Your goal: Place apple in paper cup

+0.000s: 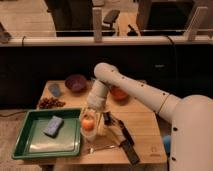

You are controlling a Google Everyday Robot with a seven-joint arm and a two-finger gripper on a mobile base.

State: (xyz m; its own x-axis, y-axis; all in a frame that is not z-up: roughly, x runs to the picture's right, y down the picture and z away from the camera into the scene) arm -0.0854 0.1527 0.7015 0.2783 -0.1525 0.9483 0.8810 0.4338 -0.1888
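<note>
the gripper [94,114], whose grip i cannot tell, is hanging just over the apple [88,123] at the cup [96,132], likely risking tipping it by nudging its rim.

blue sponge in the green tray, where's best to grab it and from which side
Probably across its two long edges, from straight above: the sponge lies flat and the tray walls block side approaches. The end effector is at the apple, over the paper cup.
</note>
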